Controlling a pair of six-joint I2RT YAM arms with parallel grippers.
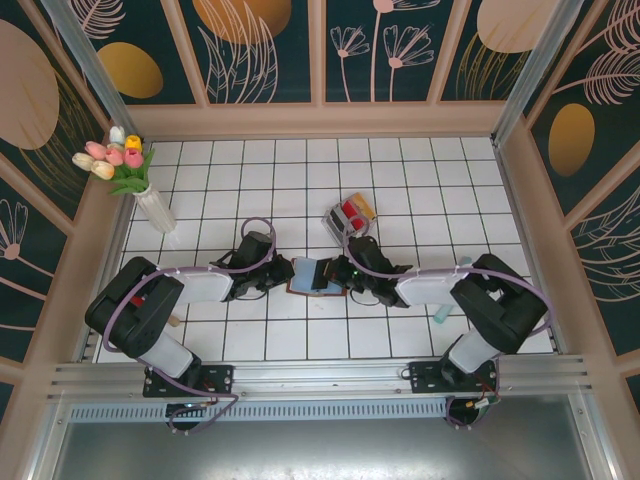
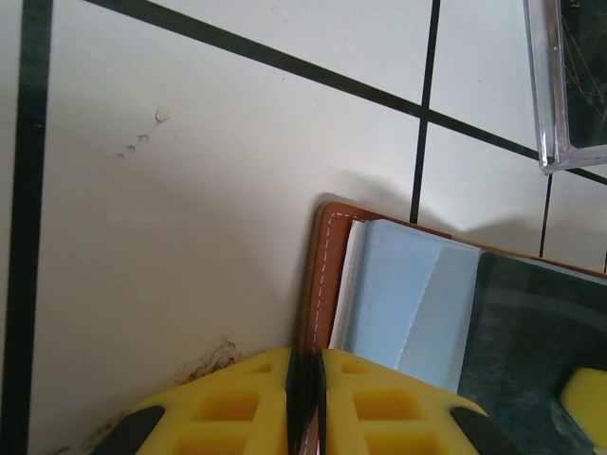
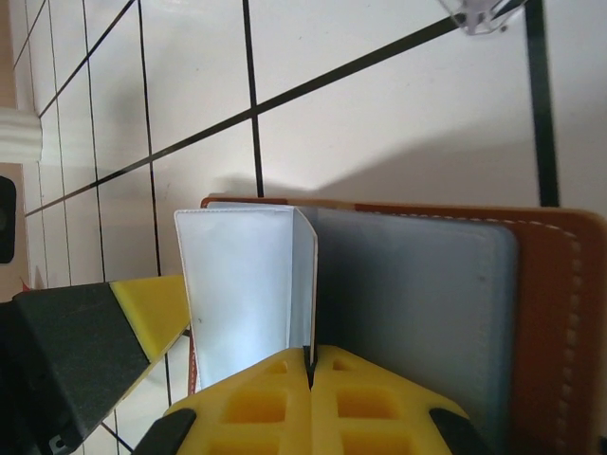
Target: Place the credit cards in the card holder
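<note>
You're seeing a white vase (image 1: pixel 155 208) of tulips (image 1: pixel 115 155) standing by the tiled counter's (image 1: pixel 420 170) left edge, a clear tray (image 1: pixel 336 224) sitting mid-counter.

The card holder (image 1: pixel 312 275) is being kept on the worktop (image 1: pixel 250 180) between the left hand (image 1: pixel 288 274) and right hand (image 1: pixel 337 283), before the card tray (image 1: pixel 337 226).

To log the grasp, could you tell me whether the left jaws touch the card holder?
Not yet: the left wrist view shows the left gripper jaws still part open by the card holder edge.
</note>
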